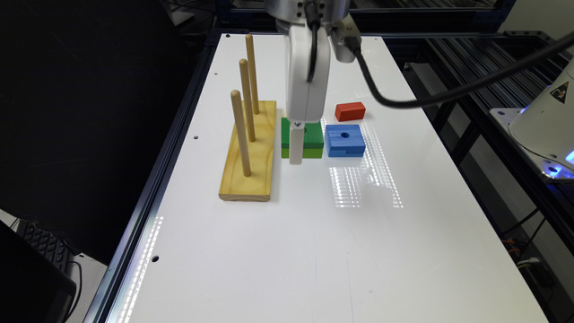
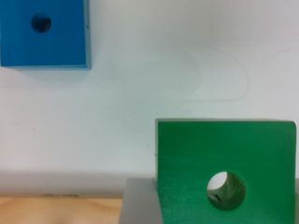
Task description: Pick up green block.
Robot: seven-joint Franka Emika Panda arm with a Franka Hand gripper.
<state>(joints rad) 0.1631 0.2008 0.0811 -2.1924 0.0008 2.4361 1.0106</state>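
The green block (image 1: 310, 137) is held above the white table (image 1: 314, 251), dark green on top with a lime layer beneath and a round centre hole. It is higher than the blue block next to it. My gripper (image 1: 296, 152) has come straight down over it, one white finger in front of the block's near face. In the wrist view the green block (image 2: 224, 163) has one of my gripper's (image 2: 226, 205) grey fingers (image 2: 140, 200) against its left side.
A blue block (image 1: 345, 140) with a hole lies just to the exterior view's right of the green one, a red block (image 1: 350, 111) behind it. On the other side, close by, stands a wooden base (image 1: 249, 152) with three upright pegs. A black cable (image 1: 403, 101) hangs off the wrist.
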